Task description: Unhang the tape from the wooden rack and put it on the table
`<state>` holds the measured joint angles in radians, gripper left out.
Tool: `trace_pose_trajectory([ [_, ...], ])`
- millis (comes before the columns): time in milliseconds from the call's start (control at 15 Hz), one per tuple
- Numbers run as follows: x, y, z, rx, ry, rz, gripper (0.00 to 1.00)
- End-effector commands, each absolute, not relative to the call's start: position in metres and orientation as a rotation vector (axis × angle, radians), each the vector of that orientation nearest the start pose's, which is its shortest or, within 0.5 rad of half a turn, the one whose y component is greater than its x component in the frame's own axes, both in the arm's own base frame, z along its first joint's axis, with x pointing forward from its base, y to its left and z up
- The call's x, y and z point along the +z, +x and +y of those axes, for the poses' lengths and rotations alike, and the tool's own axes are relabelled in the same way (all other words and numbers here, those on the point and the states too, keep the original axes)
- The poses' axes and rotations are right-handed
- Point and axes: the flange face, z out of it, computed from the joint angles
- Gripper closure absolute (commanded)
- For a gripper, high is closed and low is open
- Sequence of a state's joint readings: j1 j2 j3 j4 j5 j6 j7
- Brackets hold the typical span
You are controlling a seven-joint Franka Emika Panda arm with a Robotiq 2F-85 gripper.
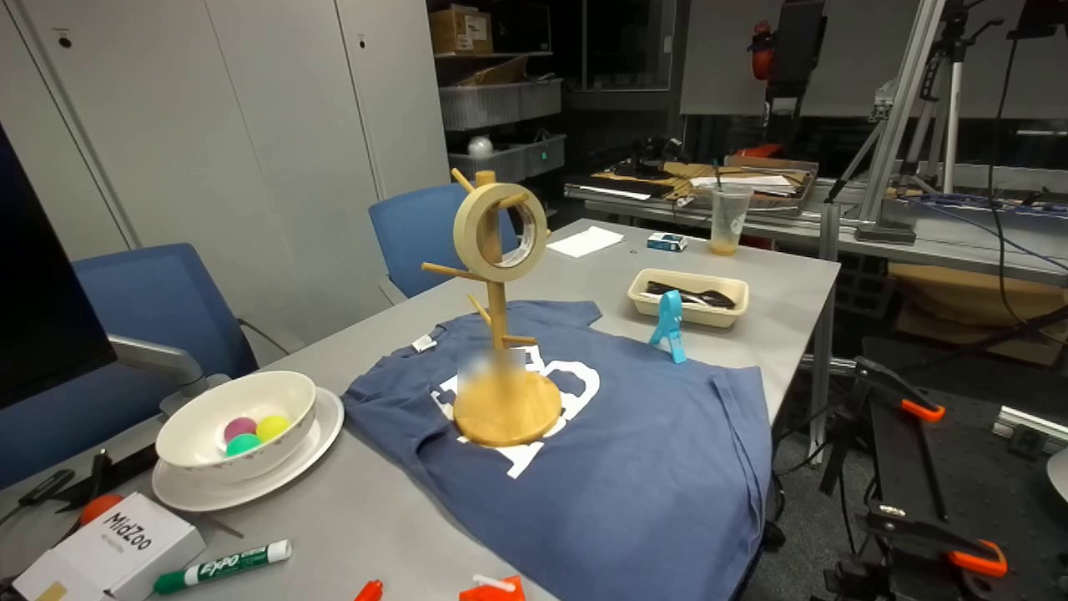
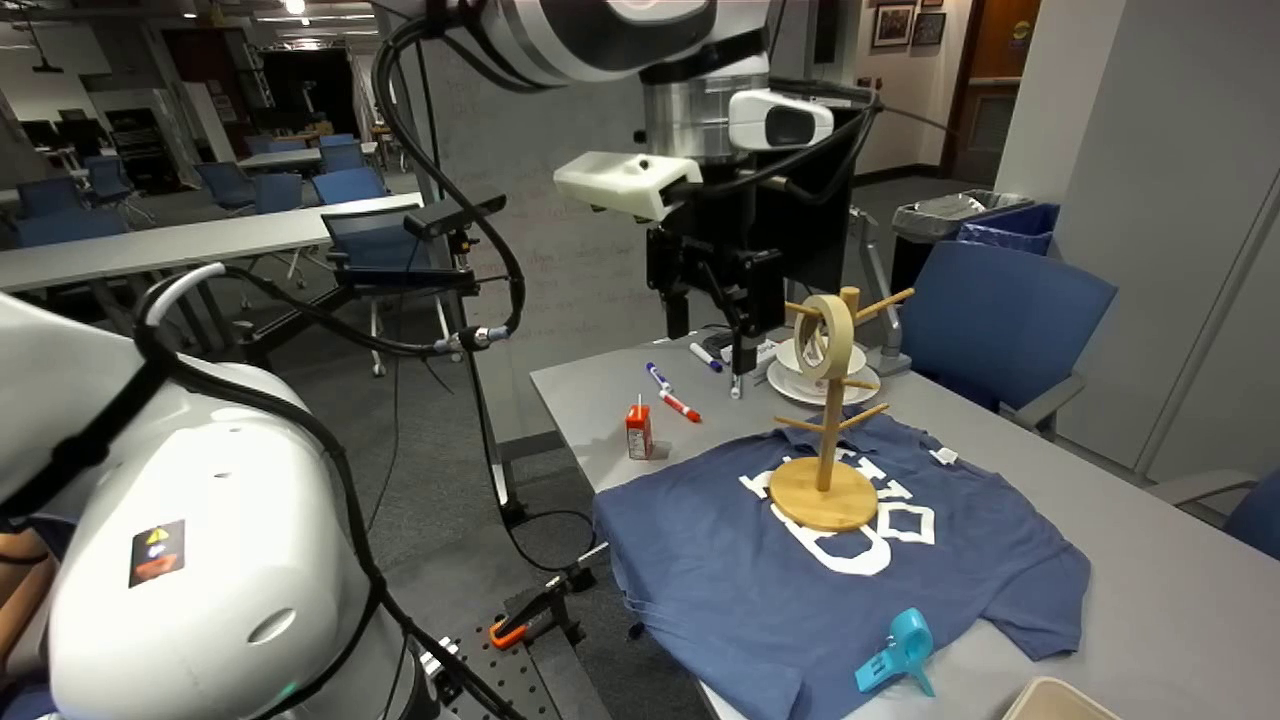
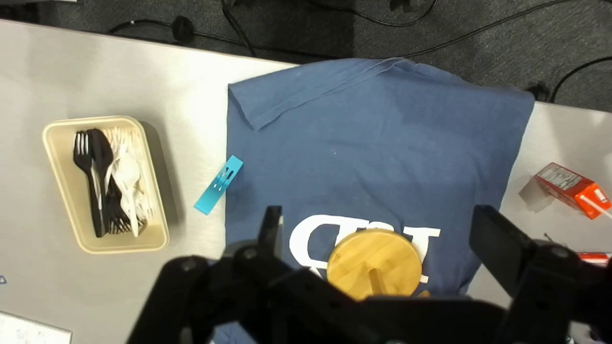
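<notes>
The tape [image 1: 469, 235], a beige ring, hangs on an upper peg of the wooden rack [image 1: 507, 409] and shows in an exterior view [image 2: 841, 335]. The rack stands upright on the navy T-shirt [image 1: 642, 451] on the grey table [image 1: 780, 288]. My gripper [image 2: 711, 338] is open and empty, pointing down, at about the tape's height and beside it, apart from it in an exterior view. In the wrist view my gripper [image 3: 377, 217] has its fingers wide apart; the rack's round base [image 3: 375, 260] shows below between them. The tape is hidden there.
A blue clip [image 1: 670, 325] and a cutlery tray [image 1: 701, 315] stand to one side of the rack. A white bowl [image 1: 200, 417] with balls sits on a plate. A red carton [image 2: 639, 432] and several markers [image 2: 680, 405] lie near the table's end. Other pegs stick out around the post.
</notes>
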<state>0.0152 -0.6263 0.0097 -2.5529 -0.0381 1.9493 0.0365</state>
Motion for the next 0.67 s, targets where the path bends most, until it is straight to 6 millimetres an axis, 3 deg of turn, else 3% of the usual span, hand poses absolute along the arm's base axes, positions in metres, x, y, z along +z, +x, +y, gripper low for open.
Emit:
trace_pose_trajectory([
  [0, 0.469, 0.367, 0.016, -0.141, -3.2, -0.073, 0.0],
  [600, 0.446, 0.398, 0.045, -0.479, -3.142, -0.16, 0.0],
])
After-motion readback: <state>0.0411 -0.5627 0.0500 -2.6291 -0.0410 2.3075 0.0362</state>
